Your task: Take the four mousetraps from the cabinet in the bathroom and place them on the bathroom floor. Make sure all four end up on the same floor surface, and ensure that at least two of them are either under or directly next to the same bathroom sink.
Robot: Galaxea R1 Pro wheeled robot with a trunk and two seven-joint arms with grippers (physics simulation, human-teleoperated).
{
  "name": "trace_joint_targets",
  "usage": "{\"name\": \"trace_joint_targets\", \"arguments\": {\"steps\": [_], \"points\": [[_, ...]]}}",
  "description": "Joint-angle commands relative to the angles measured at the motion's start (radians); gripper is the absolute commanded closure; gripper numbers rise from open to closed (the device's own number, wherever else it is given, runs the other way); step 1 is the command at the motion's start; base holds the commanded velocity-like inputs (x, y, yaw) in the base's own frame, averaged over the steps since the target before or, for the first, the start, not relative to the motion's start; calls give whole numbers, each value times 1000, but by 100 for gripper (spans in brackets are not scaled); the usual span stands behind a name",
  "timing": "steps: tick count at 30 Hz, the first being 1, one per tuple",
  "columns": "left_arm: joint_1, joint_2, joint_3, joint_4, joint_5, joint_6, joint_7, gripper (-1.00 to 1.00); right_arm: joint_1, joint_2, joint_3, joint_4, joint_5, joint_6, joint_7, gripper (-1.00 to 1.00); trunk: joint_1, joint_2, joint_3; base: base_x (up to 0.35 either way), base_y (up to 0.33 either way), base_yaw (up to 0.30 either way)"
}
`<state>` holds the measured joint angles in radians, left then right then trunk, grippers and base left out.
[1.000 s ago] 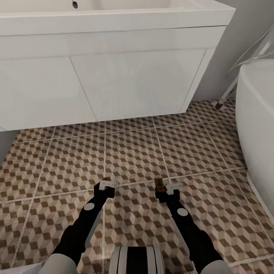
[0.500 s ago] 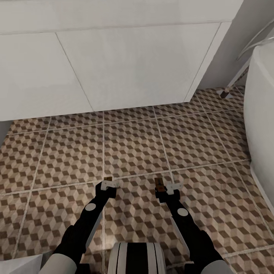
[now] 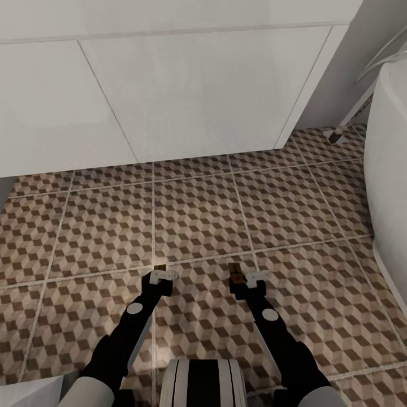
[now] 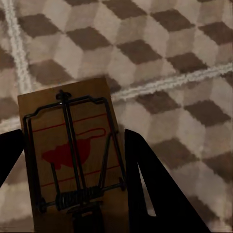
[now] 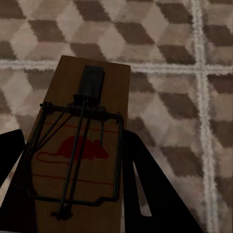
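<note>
- Jaws on both arms are clenched on a trap each: the left gripper (image 3: 160,275) pinches one mousetrap (image 4: 73,155) by its long edges, and the right gripper (image 3: 246,278) grips a second mousetrap (image 5: 80,150) the same way.
- Both traps hang above the bathroom floor (image 3: 198,220), not yet touching the tiles, a short way out from the white vanity (image 3: 186,90) that carries the sink.
- Judged step: delivery of two traps to the spot by the sink.
- Next move likely calls for lowering each arm until the board lies flat on the tiles, as near the vanity front as reach allows, then letting go gently so neither trap flips or slides away.
</note>
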<state>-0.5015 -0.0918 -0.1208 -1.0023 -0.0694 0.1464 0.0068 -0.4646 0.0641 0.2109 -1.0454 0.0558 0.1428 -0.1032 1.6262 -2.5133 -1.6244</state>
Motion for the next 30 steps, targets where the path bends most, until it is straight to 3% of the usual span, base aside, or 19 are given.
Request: {"name": "trace_joint_targets", "arguments": {"steps": [1,4,6,8,9,11,13,16,22,25,30], "points": [[0,-4,2,0,-9,10,0,100,-1,-1,6,-17,14,12,-10,100,0,0,-1,0,0,0],[-2,-10,5,-11,-8,80,0,100,-3,0,10,-73,37,65,-9,100,0,0,-1,0,0,0],[-6,-12,6,-56,-9,180,0,100,-11,3,11,-112,51,128,-7,100,0,0,-1,0,0,0],[-18,-13,7,-149,-9,345,0,100,-47,8,11,-152,61,196,-5,100,0,0,-1,0,0,0],[-26,-13,7,-171,-9,384,-1,100,-58,10,11,-157,62,207,-4,100,0,0,-1,0,0,0],[-67,-14,7,-220,-11,473,-1,100,-94,16,11,-169,64,231,-3,100,0,0,-1,0,0,0],[-154,-14,7,-224,-10,533,-1,100,-148,34,11,-175,65,267,-2,100,0,0,-1,0,0,0],[-261,-13,8,-144,-10,562,10,100,-216,57,12,-176,65,333,-1,100,0,0,-1,0,0,0],[-456,-15,9,65,-9,575,107,100,-341,76,13,-138,65,415,-1,100,0,0,-1,0,0,0],[-502,-22,9,93,-7,575,124,100,-404,83,13,-52,65,421,-1,100,0,0,-1,0,0,0],[-520,-32,8,90,-3,570,122,100,-453,86,15,31,64,405,1,100,0,0,-1,0,0,0]]}}
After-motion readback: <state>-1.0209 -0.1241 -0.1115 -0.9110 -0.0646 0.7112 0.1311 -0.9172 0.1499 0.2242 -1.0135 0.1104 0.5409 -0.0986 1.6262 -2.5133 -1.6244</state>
